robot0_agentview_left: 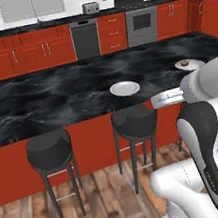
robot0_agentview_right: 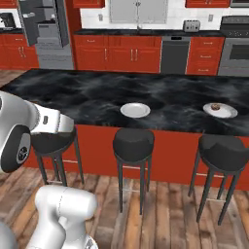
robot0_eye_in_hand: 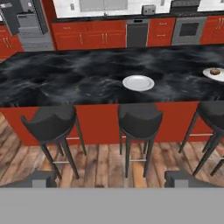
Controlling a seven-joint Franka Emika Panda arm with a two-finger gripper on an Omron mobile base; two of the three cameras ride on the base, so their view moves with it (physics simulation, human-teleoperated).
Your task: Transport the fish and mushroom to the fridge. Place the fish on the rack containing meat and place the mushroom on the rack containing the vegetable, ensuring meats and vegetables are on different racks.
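In the hand view my gripper [robot0_eye_in_hand: 110, 179] stands open and empty, its two dark fingertips [robot0_eye_in_hand: 38, 178] wide apart, well back from the island counter [robot0_eye_in_hand: 78, 78]. A small brown rounded thing, probably the mushroom [robot0_eye_in_hand: 214, 71] [robot0_agentview_right: 214, 106] [robot0_agentview_left: 185, 62], lies on a white plate [robot0_eye_in_hand: 209, 75] at the island's right end. A second white plate [robot0_eye_in_hand: 138, 82] [robot0_agentview_right: 135, 110] [robot0_agentview_left: 124, 88] sits empty at the middle. The fish is out of view. The grey fridge [robot0_agentview_right: 46, 29] [robot0_eye_in_hand: 26, 22] stands far back on the left; its racks, meat and vegetable are too small to make out.
Black stools [robot0_eye_in_hand: 139, 120] [robot0_eye_in_hand: 51, 124] [robot0_agentview_right: 221, 153] line the island's near side on a wooden floor. Red cabinets, a dishwasher [robot0_agentview_left: 85, 38] and an oven [robot0_agentview_left: 142, 24] run along the back wall.
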